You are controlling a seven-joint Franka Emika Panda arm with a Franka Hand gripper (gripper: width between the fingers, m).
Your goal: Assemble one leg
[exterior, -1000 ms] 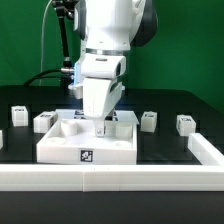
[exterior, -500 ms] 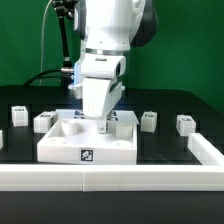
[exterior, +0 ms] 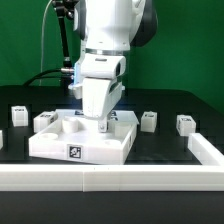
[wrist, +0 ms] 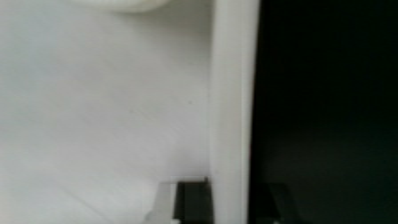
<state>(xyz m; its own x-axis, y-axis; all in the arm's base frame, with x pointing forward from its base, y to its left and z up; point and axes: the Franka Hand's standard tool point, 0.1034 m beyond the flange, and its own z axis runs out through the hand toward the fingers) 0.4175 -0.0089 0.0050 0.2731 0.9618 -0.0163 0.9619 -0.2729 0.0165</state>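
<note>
The large white tray-like square part [exterior: 95, 148], with a tag on its front wall, lies on the black table, turned slightly askew. My gripper [exterior: 103, 125] reaches down onto its far rim and is shut on that rim. In the wrist view the rim [wrist: 235, 100] runs between my dark fingertips [wrist: 192, 203], with the tray's white floor [wrist: 107, 120] to one side. Small white legs with tags stand apart on the table: three at the exterior view's left [exterior: 18, 115] [exterior: 44, 121] and two at its right [exterior: 148, 120] [exterior: 185, 124].
A white rail [exterior: 110, 178] borders the table along the front and up the exterior view's right [exterior: 206, 148]. A black cable [exterior: 45, 75] hangs behind the arm against the green backdrop.
The tray-like part has slid and turned toward the exterior view's left, its front tag shifting left. My gripper has stayed on its rim.
</note>
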